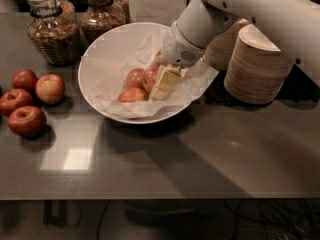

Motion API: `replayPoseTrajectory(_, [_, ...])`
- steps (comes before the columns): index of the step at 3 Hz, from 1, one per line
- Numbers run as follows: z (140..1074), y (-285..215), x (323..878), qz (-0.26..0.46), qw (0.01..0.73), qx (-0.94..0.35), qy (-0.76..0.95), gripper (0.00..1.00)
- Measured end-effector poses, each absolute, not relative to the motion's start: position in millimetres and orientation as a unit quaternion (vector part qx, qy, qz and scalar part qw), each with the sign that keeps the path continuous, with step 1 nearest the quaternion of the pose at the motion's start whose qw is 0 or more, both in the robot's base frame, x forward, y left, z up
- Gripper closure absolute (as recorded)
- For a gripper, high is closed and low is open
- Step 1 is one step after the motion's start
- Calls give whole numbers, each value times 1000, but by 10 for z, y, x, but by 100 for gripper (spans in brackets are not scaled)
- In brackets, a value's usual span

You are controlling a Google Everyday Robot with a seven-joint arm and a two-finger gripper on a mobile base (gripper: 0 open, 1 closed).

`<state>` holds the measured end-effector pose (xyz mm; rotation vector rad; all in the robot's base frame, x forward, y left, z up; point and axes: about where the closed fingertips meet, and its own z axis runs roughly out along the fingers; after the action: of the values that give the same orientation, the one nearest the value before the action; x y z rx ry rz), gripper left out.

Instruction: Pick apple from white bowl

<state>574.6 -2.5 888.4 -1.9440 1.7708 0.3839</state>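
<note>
Gripper (163, 83) is down inside the white bowl (92, 76), right of centre. Its cream tip sits over the paper liner (202, 76) & right beside an apple (149, 78). It looks to touch that apple, but can't tell whether it has hold of it or how far open it is. The wrist (192, 31) slants up & right into the arm (260, 6), which crosses the top right corner.

The bowl holds 3 apples in all. The 2nd apple (133, 76) is just left of the 1st, touching it. The 3rd apple (132, 95) lies lower, in front of both. All rest on the crumpled liner, which spills over the rim on the right side.

The bowl stands on a dark table (210, 154), in the upper middle of the view. Just right of it, partly behind wrist & arm, are 2 stacks of paper bowls (257, 66). Behind it on the left stand 2 glass jars (52, 31) w/ brown contents, close to the rim. Farther left, 4 loose apples (27, 120) sit in a cluster on the table, apart from the bowl.
</note>
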Motion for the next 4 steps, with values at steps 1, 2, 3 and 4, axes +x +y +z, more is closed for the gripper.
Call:
replayPoseTrajectory(1, [9344,-137,5745,143,265,-728,616,100])
replayPoseTrajectory(2, [9665,-263,5818,159,288,-731,598,100])
replayPoseTrajectory(3, [9738,-325,5852,185,307,-723,590,100])
replayPoseTrajectory(4, [9739,-324,5852,185,307,-723,590,100])
